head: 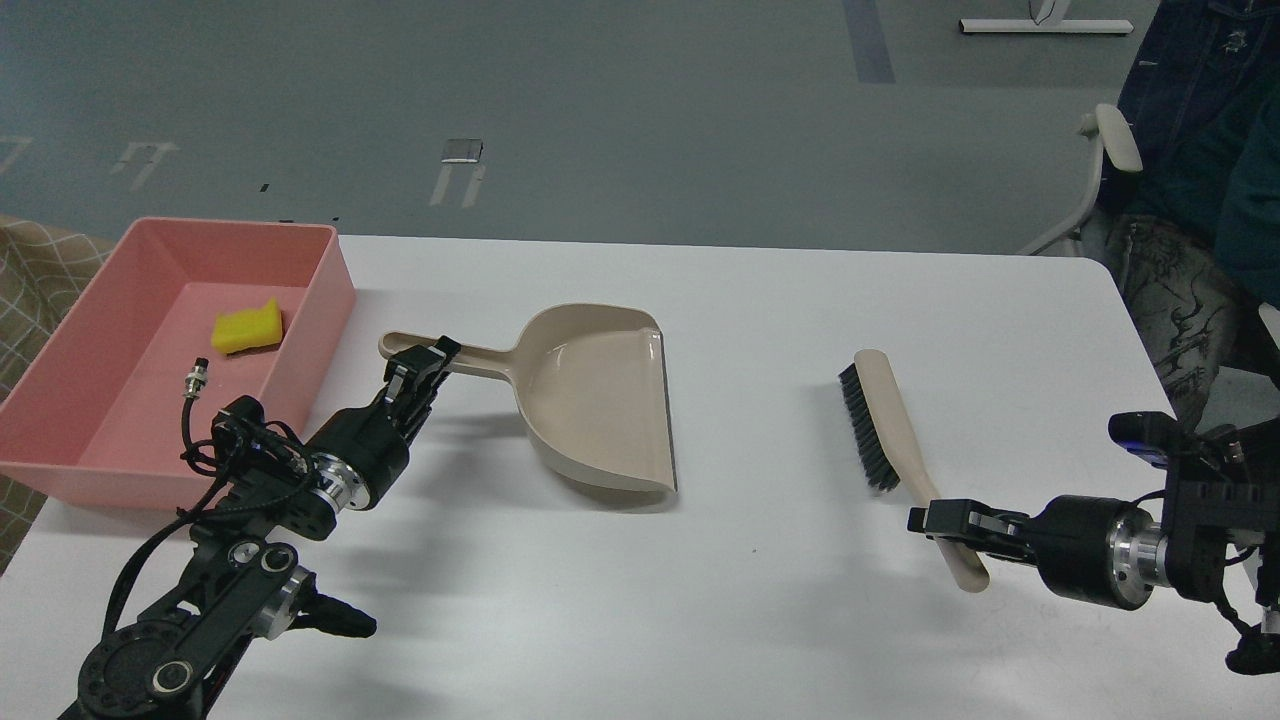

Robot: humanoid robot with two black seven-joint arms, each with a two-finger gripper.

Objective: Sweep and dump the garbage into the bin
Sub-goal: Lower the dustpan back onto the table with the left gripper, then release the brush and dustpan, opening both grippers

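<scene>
Two grippers are busy: the left gripper (pixel 420 372) is clamped on the dustpan (pixel 600 395) handle, which runs left-right, and the right gripper (pixel 945 525) grasps the brush (pixel 880 420) by its near end. Left of the left gripper, close by, sits the pink bin (pixel 330 280) with the yellow sponge (pixel 247 328) already inside; no bread shows anywhere. Both arms reach in low from the near corners, the left one nearer the bin

No readable text, labels or numbers anywhere. Pale painted marks on the far floor (pixel 455 185) form no legible characters.
</scene>
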